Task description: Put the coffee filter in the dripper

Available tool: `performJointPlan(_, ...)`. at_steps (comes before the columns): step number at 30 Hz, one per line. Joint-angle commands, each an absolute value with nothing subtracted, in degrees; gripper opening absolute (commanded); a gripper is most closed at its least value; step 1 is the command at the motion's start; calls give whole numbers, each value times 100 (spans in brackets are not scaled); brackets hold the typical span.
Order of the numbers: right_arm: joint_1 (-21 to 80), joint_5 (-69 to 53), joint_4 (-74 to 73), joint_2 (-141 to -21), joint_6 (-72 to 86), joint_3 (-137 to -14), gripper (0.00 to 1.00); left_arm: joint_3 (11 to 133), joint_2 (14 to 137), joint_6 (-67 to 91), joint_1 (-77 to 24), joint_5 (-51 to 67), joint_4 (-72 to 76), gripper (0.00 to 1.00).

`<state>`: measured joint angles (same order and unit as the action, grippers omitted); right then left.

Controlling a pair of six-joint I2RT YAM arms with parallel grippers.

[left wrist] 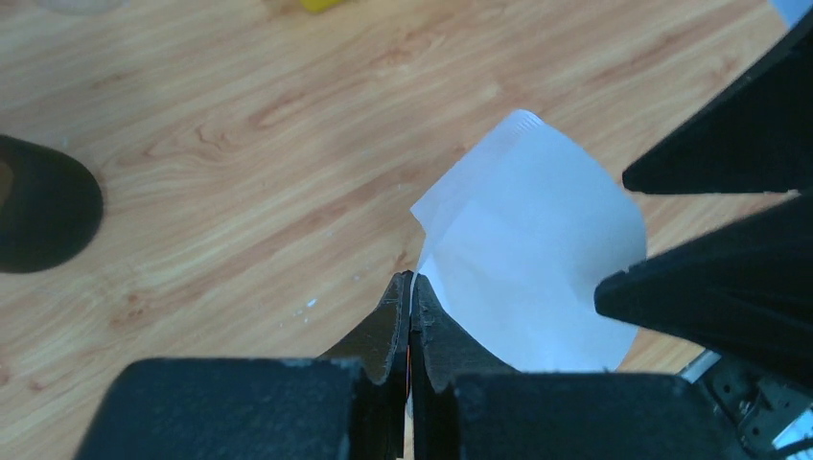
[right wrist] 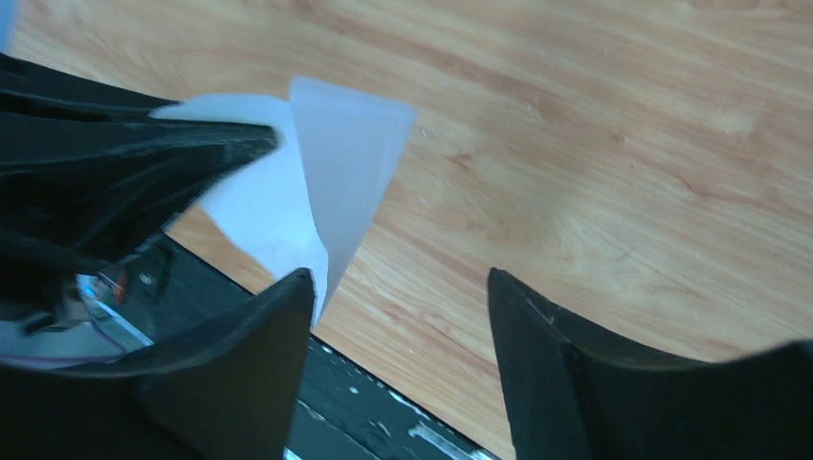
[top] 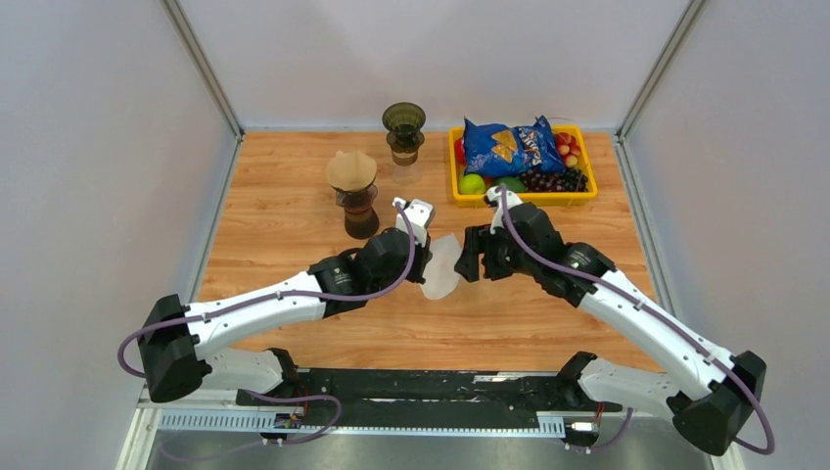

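The white paper coffee filter [top: 442, 266] hangs above the middle of the table. My left gripper [top: 428, 262] is shut on its left edge; in the left wrist view the jaws [left wrist: 412, 280] pinch the sheet [left wrist: 532, 249]. My right gripper [top: 468, 257] faces it from the right, open [right wrist: 398, 278], with the filter [right wrist: 345, 182] just off its left finger and not between the pads. An empty dark olive dripper [top: 403, 125] stands at the back. A second dripper [top: 352, 176], holding a brown filter, sits on a dark carafe left of it.
A yellow basket [top: 455, 181] at the back right holds a blue chips bag [top: 509, 145] and fruit. In the left wrist view the carafe's dark base [left wrist: 43, 206] shows at the left, and the right gripper's fingers [left wrist: 729, 153] close in on the right.
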<state>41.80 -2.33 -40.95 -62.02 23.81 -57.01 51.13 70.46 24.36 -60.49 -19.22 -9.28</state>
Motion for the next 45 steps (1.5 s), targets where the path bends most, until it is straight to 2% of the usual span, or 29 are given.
performJointPlan(1,4148,167,-3035,-5449,2739,-5683,77,5704,7221,2564,-6007,-2369,-967,0)
performJointPlan(4,4143,843,-2826,-4782,2951,-5433,97,5983,7376,2565,-5924,-2405,-1021,0)
performJointPlan(5,4148,1029,-2763,-4580,3009,-5332,99,6041,7406,2561,-5898,-2411,-1046,0)
performJointPlan(15,4148,2432,-2660,-3441,3072,-4742,100,7226,7978,1807,-5247,-2585,-1097,0)
performJointPlan(31,4148,2870,-2629,-3648,2994,-4441,100,9810,9969,1430,-3144,-1471,-950,0)
performJointPlan(37,4148,2991,-2619,-3713,2977,-4402,100,11125,11065,1515,-2832,-1215,-1299,0)
performJointPlan(45,4147,3101,-2615,-3698,2908,-4386,100,11785,11657,1440,-2634,-1405,-1725,0)
